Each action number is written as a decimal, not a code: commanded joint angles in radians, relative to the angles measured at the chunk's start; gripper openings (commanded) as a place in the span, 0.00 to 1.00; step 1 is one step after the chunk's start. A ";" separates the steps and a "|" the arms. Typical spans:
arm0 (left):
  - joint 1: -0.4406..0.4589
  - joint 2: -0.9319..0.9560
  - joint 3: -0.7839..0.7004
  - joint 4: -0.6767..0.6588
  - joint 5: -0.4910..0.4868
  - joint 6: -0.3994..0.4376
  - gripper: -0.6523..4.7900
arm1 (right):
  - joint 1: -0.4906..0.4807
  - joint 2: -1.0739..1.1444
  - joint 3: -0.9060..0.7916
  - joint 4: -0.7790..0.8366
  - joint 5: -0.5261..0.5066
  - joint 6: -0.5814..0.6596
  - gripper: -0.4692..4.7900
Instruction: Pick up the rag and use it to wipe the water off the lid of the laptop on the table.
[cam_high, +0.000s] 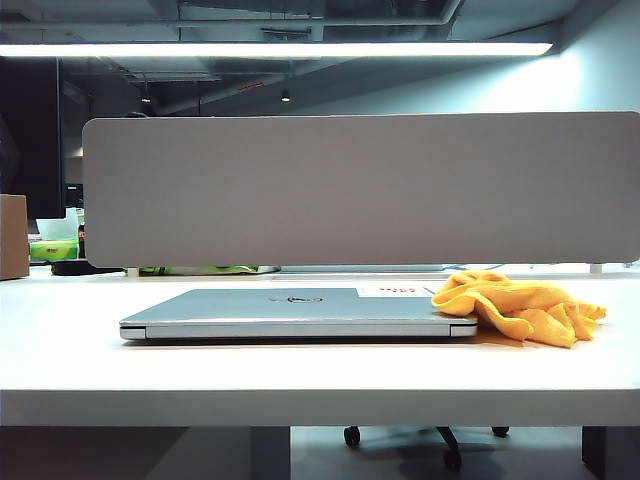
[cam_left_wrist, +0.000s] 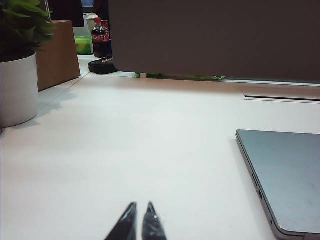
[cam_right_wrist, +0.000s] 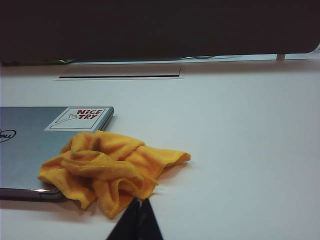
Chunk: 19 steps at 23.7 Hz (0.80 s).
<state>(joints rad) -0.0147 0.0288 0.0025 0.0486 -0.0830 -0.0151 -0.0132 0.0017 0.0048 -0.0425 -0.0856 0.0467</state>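
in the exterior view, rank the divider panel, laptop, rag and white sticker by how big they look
1. grey divider panel, by far the largest.
2. laptop, lying flat and seen edge-on, so foreshortened.
3. rag, bunched over the laptop's right corner.
4. white sticker, smallest.

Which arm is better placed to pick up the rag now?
Right. The rag lies just ahead of the shut right gripper, draped over the laptop corner. The left gripper faces bare table, with the laptop between it and the rag.
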 joint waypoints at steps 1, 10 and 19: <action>0.001 0.000 0.007 0.013 -0.004 0.003 0.16 | 0.000 -0.002 0.001 0.041 0.001 0.014 0.09; 0.000 0.001 0.144 0.027 0.222 -0.005 0.16 | 0.001 0.001 0.242 -0.122 0.006 0.224 0.08; -0.001 0.260 0.375 -0.158 0.560 -0.109 0.16 | 0.001 0.293 0.694 -0.591 -0.249 0.099 0.31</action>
<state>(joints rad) -0.0147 0.2443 0.3607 -0.1154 0.3748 -0.1497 -0.0128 0.2413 0.6701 -0.6102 -0.2871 0.1635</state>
